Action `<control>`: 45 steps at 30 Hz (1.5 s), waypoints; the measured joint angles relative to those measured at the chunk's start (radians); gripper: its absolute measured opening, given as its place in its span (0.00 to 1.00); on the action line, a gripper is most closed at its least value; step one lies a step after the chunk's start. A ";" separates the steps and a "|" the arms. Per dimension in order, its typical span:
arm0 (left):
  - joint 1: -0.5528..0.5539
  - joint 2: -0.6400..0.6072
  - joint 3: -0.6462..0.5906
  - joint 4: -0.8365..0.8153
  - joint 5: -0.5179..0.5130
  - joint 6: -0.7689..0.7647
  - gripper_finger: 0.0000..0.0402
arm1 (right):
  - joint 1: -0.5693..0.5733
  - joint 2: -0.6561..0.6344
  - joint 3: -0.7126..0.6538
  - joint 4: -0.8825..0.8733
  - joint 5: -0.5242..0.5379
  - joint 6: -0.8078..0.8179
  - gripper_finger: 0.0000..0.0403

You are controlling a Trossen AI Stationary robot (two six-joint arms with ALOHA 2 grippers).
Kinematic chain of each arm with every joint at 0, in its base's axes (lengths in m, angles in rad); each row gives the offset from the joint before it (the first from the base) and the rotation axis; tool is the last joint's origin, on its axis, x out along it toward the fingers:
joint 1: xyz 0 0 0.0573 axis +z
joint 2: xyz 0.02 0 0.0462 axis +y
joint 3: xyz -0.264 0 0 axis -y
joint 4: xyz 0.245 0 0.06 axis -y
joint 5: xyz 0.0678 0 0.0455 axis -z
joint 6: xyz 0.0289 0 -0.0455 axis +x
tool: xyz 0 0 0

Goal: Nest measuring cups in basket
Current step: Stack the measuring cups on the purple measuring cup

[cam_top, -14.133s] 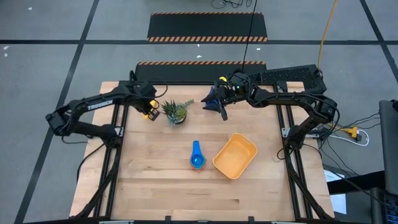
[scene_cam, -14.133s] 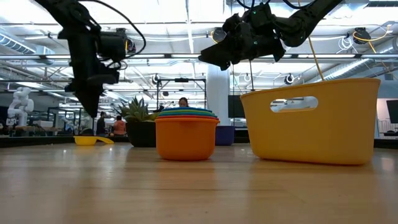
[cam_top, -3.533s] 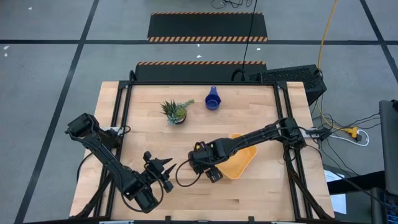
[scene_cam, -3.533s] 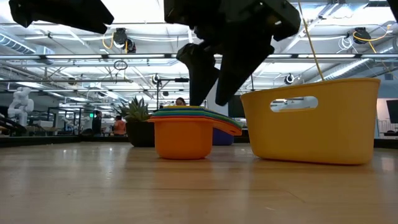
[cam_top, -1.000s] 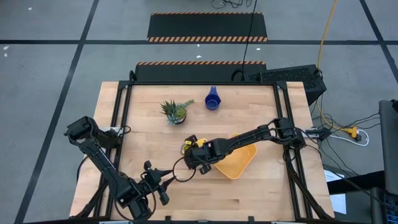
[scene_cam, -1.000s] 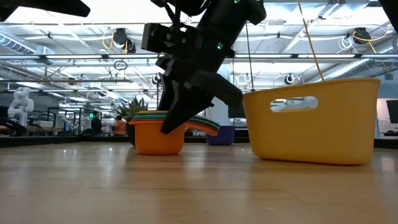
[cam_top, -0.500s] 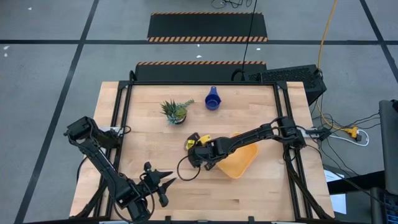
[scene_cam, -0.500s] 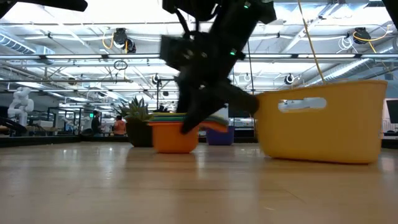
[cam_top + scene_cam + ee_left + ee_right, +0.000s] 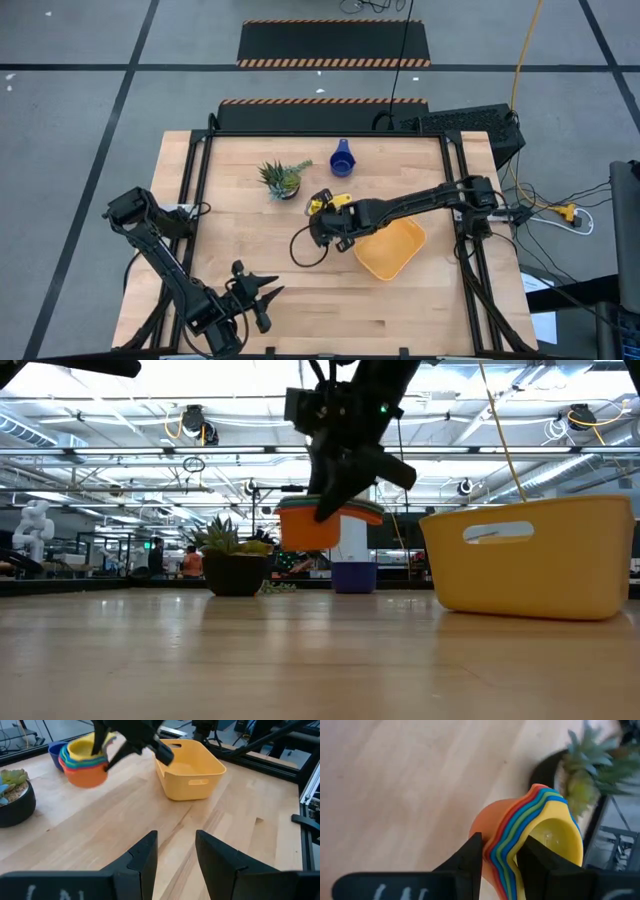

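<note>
Wooden table (image 9: 250,260) carries the orange-yellow basket (image 9: 391,249) right of centre, a small potted plant (image 9: 281,180) toward the far left, and a single dark blue cup (image 9: 342,160) resting alone at the far edge, well apart from the basket. Right hand (image 9: 322,226) sits mid-table just left of the basket, pinching the stack of nested cups (image 9: 318,520) by its rim; the stack, orange outermost and yellow innermost, hangs clear above the table. Left hand (image 9: 262,297) waits at the near left, fingers spread and holding nothing.
</note>
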 joint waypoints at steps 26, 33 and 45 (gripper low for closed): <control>0.002 0.051 0.000 0.040 -0.001 0.020 0.34 | -0.369 -0.061 0.002 -0.090 0.054 -0.363 0.20; 0.002 0.072 -0.001 0.045 0.004 0.007 0.34 | -0.389 -0.062 -0.035 -0.054 0.020 -0.434 0.20; 0.002 0.072 -0.001 0.048 0.004 0.012 0.34 | -0.403 -0.062 -0.184 0.041 -0.007 -0.571 0.20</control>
